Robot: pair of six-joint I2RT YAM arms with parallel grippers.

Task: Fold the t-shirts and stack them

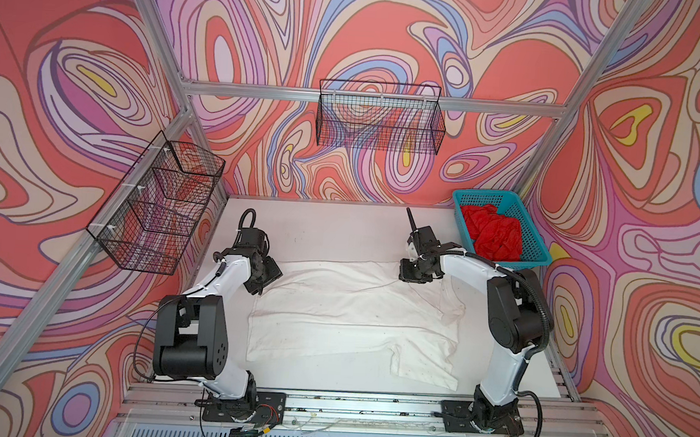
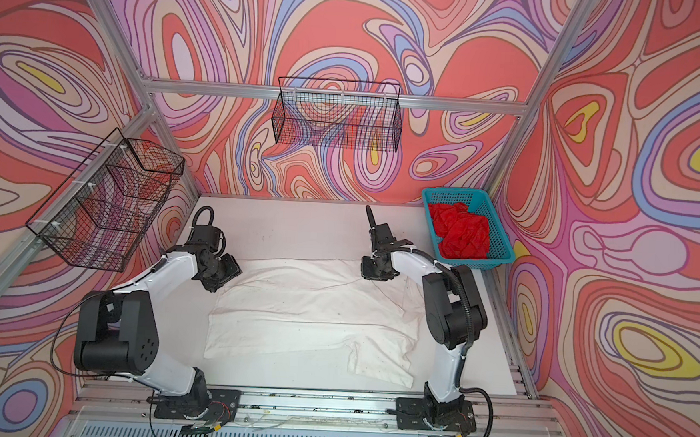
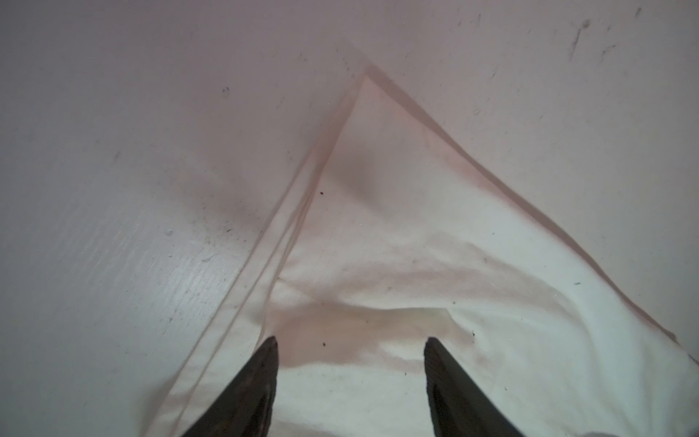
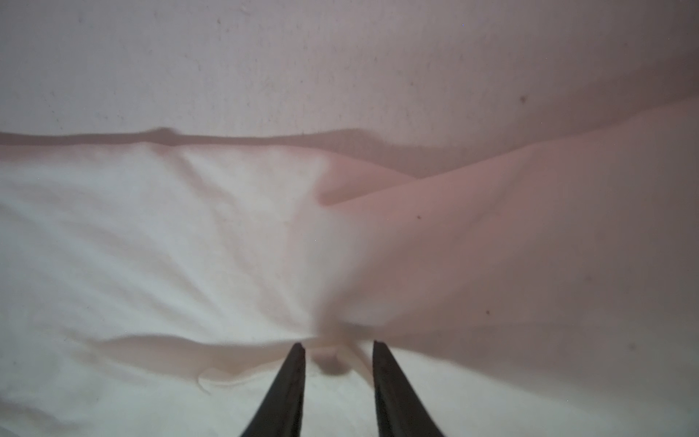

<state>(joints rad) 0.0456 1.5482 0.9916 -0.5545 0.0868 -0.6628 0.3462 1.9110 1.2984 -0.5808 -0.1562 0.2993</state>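
The white t-shirt [image 1: 355,315] [image 2: 313,317] lies spread flat on the table, a sleeve hanging toward the front right. My left gripper [image 1: 262,280] [image 3: 350,340] hovers open over its far left corner, both fingers above the cloth [image 3: 378,246] with nothing between them. At the shirt's far right edge my right gripper [image 1: 413,273] [image 4: 338,344] has its jaws narrowed but still apart, and a small pucker of white cloth [image 4: 333,363] is gathered between the tips, with wrinkles running toward it. The red t-shirt [image 1: 493,234] [image 2: 462,230] lies crumpled in the teal basket.
The teal basket [image 1: 543,256] [image 2: 506,254] stands at the table's far right corner, close behind the right arm. Black wire baskets hang on the left wall [image 1: 153,207] and the back wall [image 1: 381,117]. A metal rail [image 1: 349,406] runs along the front edge.
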